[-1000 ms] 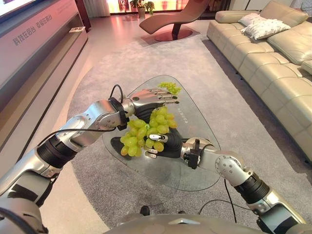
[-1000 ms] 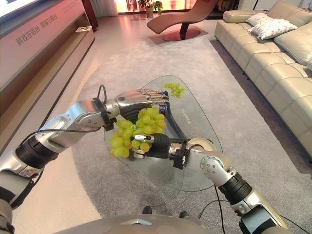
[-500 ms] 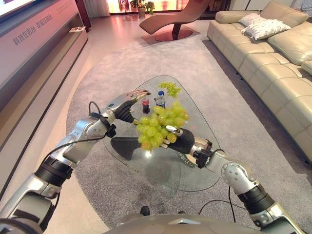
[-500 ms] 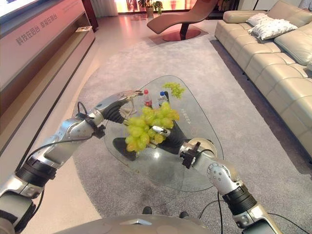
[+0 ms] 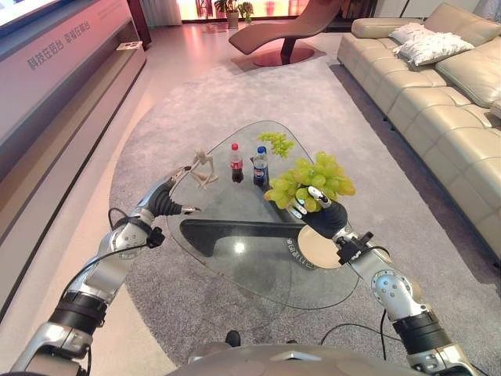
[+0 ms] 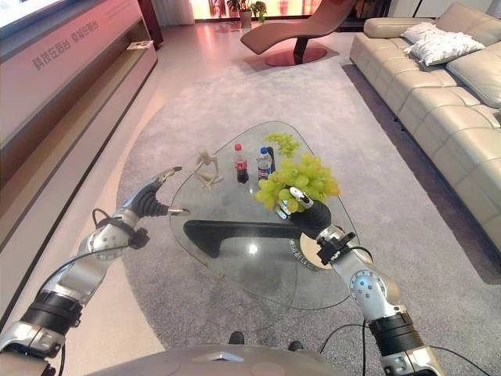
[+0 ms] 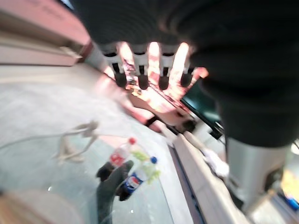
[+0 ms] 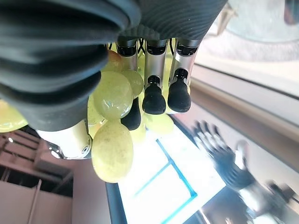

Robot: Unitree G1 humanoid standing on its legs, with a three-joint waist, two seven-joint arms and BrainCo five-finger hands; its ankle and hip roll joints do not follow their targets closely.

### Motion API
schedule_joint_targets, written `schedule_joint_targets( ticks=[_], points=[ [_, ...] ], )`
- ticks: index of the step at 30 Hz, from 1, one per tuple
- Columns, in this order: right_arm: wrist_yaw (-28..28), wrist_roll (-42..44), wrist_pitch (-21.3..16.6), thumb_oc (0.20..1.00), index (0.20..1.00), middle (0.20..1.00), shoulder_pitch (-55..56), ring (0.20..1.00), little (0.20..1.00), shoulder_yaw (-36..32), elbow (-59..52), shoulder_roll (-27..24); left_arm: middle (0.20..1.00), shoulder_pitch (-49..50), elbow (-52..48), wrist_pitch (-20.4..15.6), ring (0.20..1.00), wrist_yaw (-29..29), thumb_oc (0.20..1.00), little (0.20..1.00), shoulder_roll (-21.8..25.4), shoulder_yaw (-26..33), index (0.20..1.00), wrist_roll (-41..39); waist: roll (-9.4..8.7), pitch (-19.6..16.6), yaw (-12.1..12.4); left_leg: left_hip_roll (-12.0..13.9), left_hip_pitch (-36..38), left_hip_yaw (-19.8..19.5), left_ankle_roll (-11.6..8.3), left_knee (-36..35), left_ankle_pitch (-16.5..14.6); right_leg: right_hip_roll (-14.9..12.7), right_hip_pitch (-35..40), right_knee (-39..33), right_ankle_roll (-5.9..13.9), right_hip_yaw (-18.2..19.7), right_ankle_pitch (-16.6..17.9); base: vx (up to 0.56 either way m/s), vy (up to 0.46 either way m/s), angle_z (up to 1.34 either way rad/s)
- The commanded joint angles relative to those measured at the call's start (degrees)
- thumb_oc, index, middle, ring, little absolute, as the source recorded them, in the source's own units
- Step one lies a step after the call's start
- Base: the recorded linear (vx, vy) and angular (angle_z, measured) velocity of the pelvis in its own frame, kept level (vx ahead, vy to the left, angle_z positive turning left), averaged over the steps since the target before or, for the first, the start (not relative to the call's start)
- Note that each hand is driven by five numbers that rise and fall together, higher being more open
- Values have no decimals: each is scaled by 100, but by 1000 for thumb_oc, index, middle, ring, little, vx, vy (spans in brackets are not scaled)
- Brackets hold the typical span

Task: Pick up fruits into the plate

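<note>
1. Now the right hand (image 5: 319,210) carries a bunch of green grapes (image 5: 309,182) in the air above the glass counter (image 5: 235,258), its fingers (image 8: 154,81) curled round the fruit as the right wrist view shows, with grapes bulging between fingers and thumb.
2. Beneath and just nearer the robot than that hand lies the pale round plate (image 5: 319,249), on the right part of the counter; it looks bare.
3. My judgement: the step in hand is the carry to the plate. The bunch hangs slightly beyond the plate's far edge, so the hand should draw back towards the robot until the grapes hang over the plate's middle, then descend.
4. Lower slowly until the bottom grapes rest on the plate before the fingers loosen; a release from height risks loose grapes rolling off across the glass.
5. A second, smaller bunch (image 5: 275,142) lies at the far edge of the counter, behind two small bottles (image 5: 247,164), so leave room on the plate.
6. Keep the descent clear of the bottles and the small pale figurine (image 5: 203,168).
7. The left hand (image 5: 167,197) hovers at the left edge of the counter, fingers spread and straight, holding nothing.
</note>
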Motion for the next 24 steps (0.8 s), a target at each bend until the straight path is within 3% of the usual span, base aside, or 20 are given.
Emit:
schedule_joint_targets(
  ticks=[1, 9, 14, 15, 17, 24],
  points=[
    [121, -179, -669, 200, 200, 200, -266, 200, 200, -475, -234, 177, 1000, -90, 352, -238, 1000, 330, 1000, 1000, 58, 437, 1000, -439, -92, 144, -28, 145, 523, 400, -9, 142, -772, -387, 219, 92, 356, -150, -233, 0, 0, 0],
    [-112, -669, -1064, 200, 200, 200, -157, 200, 200, -824, 278, 28, 1000, 400, 896, -276, 1000, 489, 1000, 1000, -254, 572, 1000, -871, -54, 425, -58, 170, 368, 402, -33, 229, -801, -404, 59, 126, 355, -87, -245, -5, -3, 0],
    [-468, -791, -1486, 200, 200, 200, -609, 200, 200, -885, 937, -266, 1000, 173, 1636, -509, 1000, 839, 1000, 1000, -607, 117, 1000, -1367, 25, 936, -75, 162, -130, 329, -59, 435, -757, -428, -418, 253, 335, -10, -177, -143, -24, 0],
    [-468, -791, -1486, 200, 200, 200, -609, 200, 200, -885, 937, -266, 1000, 173, 1636, -509, 1000, 839, 1000, 1000, -607, 117, 1000, -1367, 25, 936, -75, 162, -130, 329, -59, 435, -757, -428, -418, 253, 335, -10, -177, -163, -43, 6],
    [-636, -819, -1605, 200, 200, 200, -904, 200, 200, -894, 1238, -497, 1000, 3, 1836, -545, 1000, 950, 1000, 1000, -667, -150, 1000, -1622, 72, 1329, -88, 138, -403, 259, -55, 534, -720, -432, -694, 349, 319, 34, -132, -184, -59, 5],
    [-800, -964, -1851, 200, 200, 200, -1489, 200, 200, -775, 1890, -891, 1000, -267, 2097, -790, 1000, 1024, 1000, 1000, -668, -556, 1000, -1995, 183, 2054, -72, 95, -972, 110, -69, 708, -589, -416, -1255, 579, 255, 44, -61, -110, -53, 1]
  ],
)
